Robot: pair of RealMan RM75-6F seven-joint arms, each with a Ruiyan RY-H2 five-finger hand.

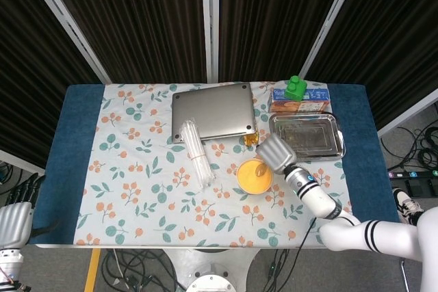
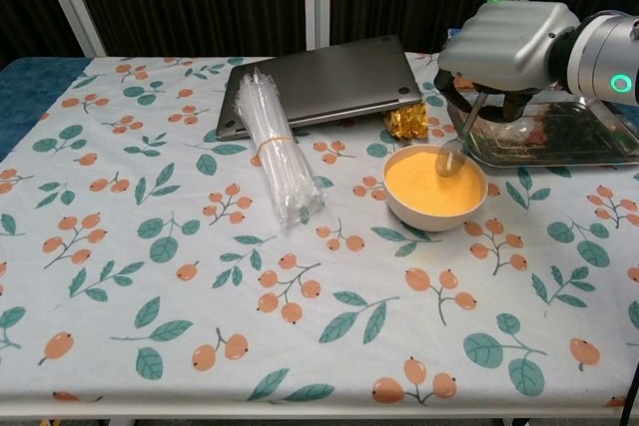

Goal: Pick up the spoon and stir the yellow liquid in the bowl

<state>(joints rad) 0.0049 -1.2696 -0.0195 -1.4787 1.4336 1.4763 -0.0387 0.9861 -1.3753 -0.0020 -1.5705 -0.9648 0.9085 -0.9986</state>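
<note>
Gripping the spoon above the bowl, the right hand hides its handle from the head camera; the chest view shows it.

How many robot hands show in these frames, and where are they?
2. The right hand is raised over the orange bowl beside the metal tray, holding the spoon. The left hand is off the table's left edge, only partly visible.
</note>
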